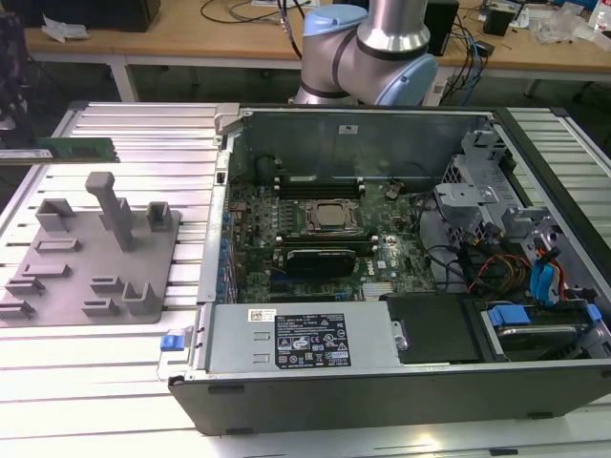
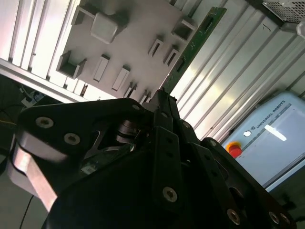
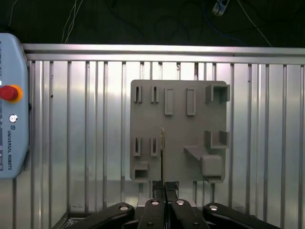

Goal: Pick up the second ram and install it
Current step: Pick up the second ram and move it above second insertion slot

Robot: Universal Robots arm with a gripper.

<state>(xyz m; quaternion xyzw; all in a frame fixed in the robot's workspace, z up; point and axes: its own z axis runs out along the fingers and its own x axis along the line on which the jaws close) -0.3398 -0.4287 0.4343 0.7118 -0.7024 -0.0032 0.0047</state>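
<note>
**Holding the second ram over the holder tray, install not yet done**

Judging from how things lie, the pick-up half of the task looks finished and the carry to the machine is the step in hand. The claw is closed on the second ram, pinching its flat faces. In the first wrist view the board shows edge-on, as a thin line running out from the fingertips across the tray. In the second wrist view the same green stick reaches away from the claw alongside one edge of the tray, with its face and contact edge in sight. Where along its length the grip sits I cannot tell, because the claw's body hides that part.

In the exterior view the stick hangs level over the tray's far edge, toward the end of the tray away from the open computer case. It appears to be clear of the tray's posts and pockets. The tray itself lies flat on the slatted table, and the case stands just beside the tray.

In my judgement, what is left calls for the following:
- Keep the stick level and firmly pinched while it crosses from the tray to the case.
- Line its long contact edge up with a free memory slot on the board inside.
- Press it straight down and evenly, so that neither end seats first.

Which slot is free is too small to tell from here.
</note>
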